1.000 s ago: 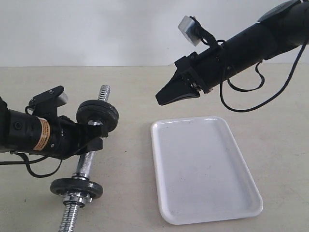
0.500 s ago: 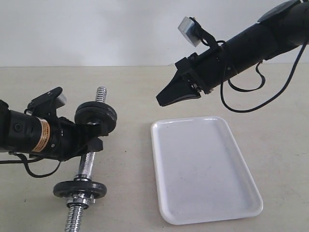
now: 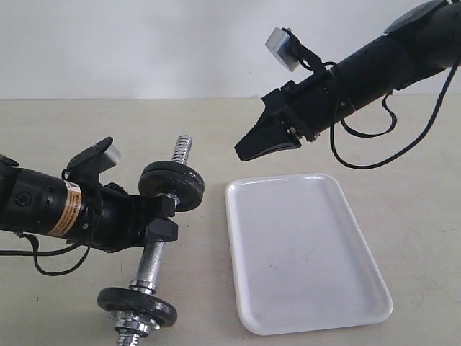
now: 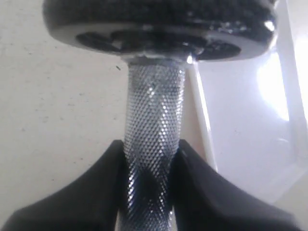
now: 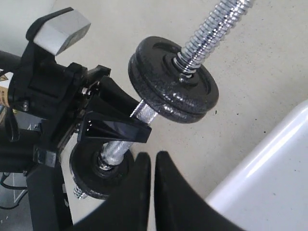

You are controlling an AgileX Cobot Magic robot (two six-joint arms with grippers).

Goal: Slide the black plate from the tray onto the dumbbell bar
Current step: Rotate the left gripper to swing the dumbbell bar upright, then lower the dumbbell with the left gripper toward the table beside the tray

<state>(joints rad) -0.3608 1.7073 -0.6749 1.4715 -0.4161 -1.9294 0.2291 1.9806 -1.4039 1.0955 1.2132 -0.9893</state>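
Jaws of the left gripper are clamped on the tilted chrome steel dumbbell bar; the right gripper is held raised, pressed closed; the bar's lower end is cropped.

Exterior view: bright, even, diffuse light with no hard shadows. There's only faint soft shade on the table under the dumbbell bar and along the tray rim. Tray gloss is mild and the frame is sharp.

Left wrist view: extreme close-up. The knurled bar is sharp mid-frame, with specular glints. The black plate and the left gripper fingers are soft, and the fingers are near-black with no detail. The tray is blown out to a white glare patch.

Right wrist view: right gripper fingers are dark and out of focus. The chrome thread sparkles and the tray corner carries a bright streak. Slightly soft overall.
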